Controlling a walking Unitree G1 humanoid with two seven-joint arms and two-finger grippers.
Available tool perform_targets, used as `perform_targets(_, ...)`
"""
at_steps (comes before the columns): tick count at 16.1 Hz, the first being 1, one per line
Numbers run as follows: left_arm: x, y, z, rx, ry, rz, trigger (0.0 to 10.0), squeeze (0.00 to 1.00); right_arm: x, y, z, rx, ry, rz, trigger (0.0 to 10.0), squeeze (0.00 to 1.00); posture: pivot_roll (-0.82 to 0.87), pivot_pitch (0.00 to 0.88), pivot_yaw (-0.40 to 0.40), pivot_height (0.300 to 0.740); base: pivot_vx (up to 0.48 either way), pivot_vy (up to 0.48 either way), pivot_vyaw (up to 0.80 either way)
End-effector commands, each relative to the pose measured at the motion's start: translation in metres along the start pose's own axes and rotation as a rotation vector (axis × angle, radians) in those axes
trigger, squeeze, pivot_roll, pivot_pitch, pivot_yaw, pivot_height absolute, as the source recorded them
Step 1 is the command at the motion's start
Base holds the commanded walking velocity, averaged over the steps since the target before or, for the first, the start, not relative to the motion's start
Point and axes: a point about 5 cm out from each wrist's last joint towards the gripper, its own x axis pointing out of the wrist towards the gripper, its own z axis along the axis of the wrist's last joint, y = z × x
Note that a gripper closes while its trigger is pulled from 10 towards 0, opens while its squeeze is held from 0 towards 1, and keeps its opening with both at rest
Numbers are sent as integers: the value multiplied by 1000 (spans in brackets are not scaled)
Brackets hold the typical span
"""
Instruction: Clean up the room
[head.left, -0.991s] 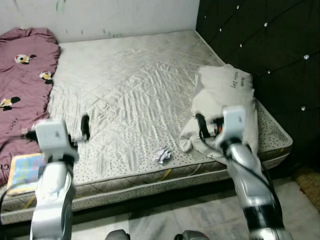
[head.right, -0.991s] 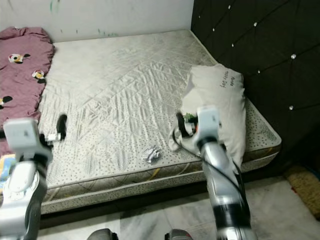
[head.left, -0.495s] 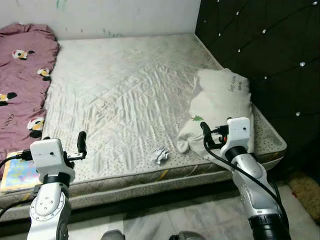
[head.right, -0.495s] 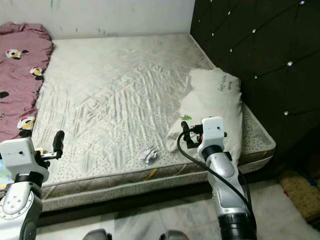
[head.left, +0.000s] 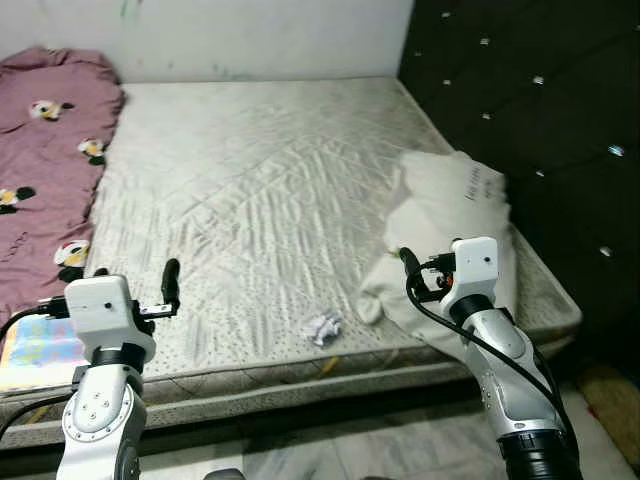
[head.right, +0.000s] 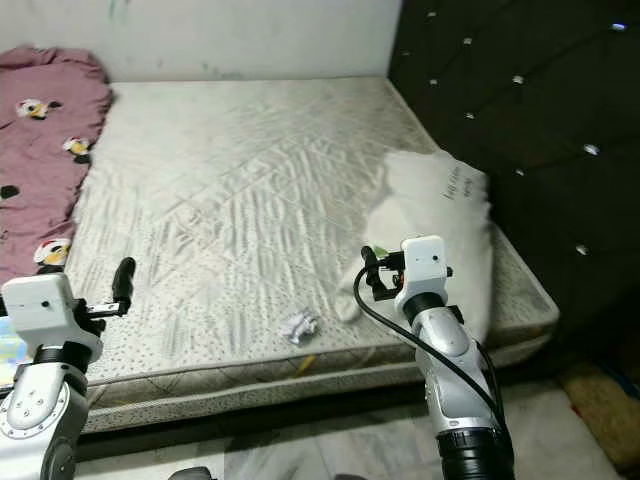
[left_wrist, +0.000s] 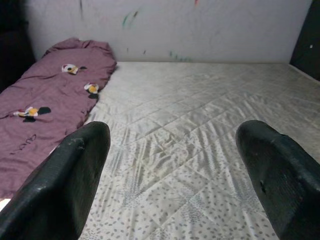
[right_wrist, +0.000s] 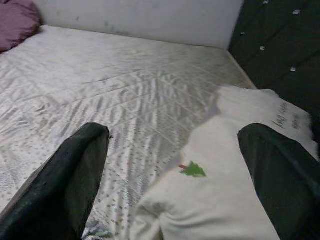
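A crumpled scrap of paper (head.left: 322, 326) lies on the bare quilted mattress (head.left: 260, 170) near its front edge. A white pillow (head.left: 450, 215) with a small green tree print (right_wrist: 193, 170) slumps at the mattress's right side against the headboard. My left gripper (left_wrist: 172, 172) is open and empty, held over the front left edge, one finger (head.left: 171, 277) pointing up the bed. My right gripper (right_wrist: 172, 175) is open and empty just in front of the pillow's lower end, right of the paper.
A maroon blanket (head.left: 45, 150) with panda prints covers the bed's left side. A colourful book (head.left: 35, 340) lies at the front left corner. A dark tufted headboard (head.left: 530, 90) walls off the right, a white wall (head.left: 250, 35) the far end. Pale floor tiles (head.left: 400, 445) run below.
The whole picture has shifted and sharpened, so the camera moved. Both arms look lower in view than a second ago. Both grippers remain open and empty; the paper and pillow lie as before.
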Motion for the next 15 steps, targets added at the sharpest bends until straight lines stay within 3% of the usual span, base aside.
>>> perform_targets(1,2,-3,3,-5,-16,-15,10000,0,2,-1,5,-9,-14,2,10000,0,25,0,-47,740,356,0,0)
perform_targets(6,3,-7,1,3,-3,-26,10000,0,3,-3,5,-24,-15,1,10000,0,27,0,-46,740,309,0,0)
perform_targets(12,3,-11,1,-40,-7,-27,10000,0,3,-3,3,-22,-9,2,10000,0,27,0,-47,740,0,0,0)
perform_targets(15,3,-8,1,-6,1,10,10000,0,3,-3,4,-24,-1,-1,10000,0,26,0,-53,740,0,0,-675)
